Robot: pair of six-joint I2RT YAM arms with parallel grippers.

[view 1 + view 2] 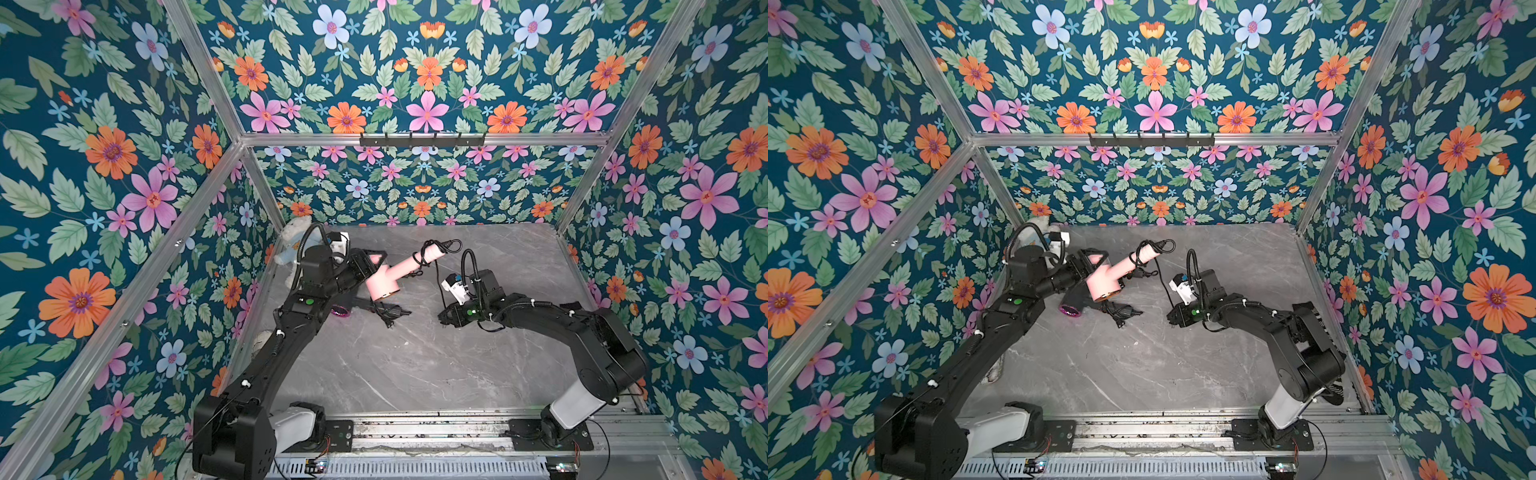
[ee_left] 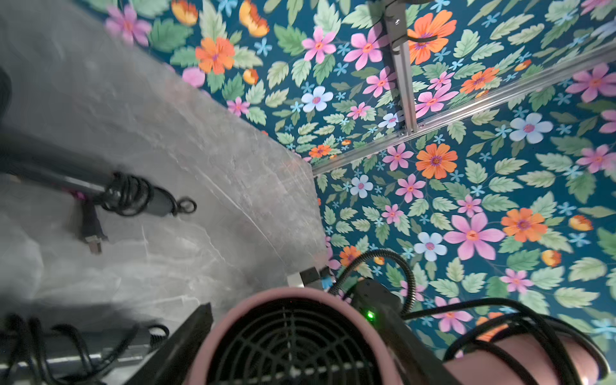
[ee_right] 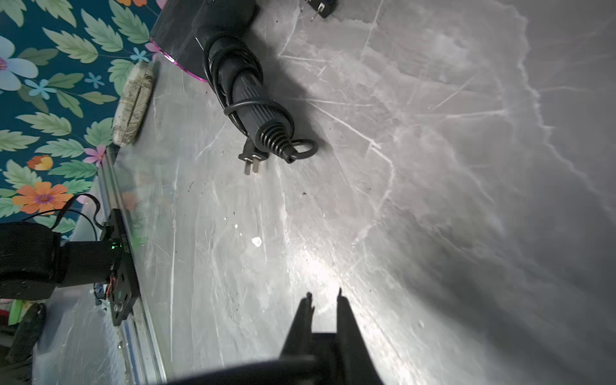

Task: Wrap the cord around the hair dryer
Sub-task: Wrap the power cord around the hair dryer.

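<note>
My left gripper [image 1: 372,259] [image 1: 1094,259] [image 2: 290,301] grips the rear of the pink hair dryer [image 1: 382,282] [image 1: 1100,284] [image 2: 266,296] and holds it off the table, handle pointing to the back right. Its black cord [image 1: 428,253] [image 1: 1138,257] [image 2: 533,333] is looped several times around the handle. A loose length [image 1: 437,286] runs down to my right gripper [image 1: 441,318] [image 1: 1170,318] [image 3: 323,293], which holds it. In the right wrist view that gripper is low over the table, its fingers a narrow gap apart with the cord between them.
A black hair dryer [image 1: 384,309] [image 3: 240,76] [image 2: 133,196], cord wrapped on its handle, lies under the pink one, plug [image 3: 250,160] beside it. Another plug [image 3: 320,6] lies farther off. A plush toy [image 1: 293,245] sits back left, and a round pale object [image 3: 133,103] lies by the left wall.
</note>
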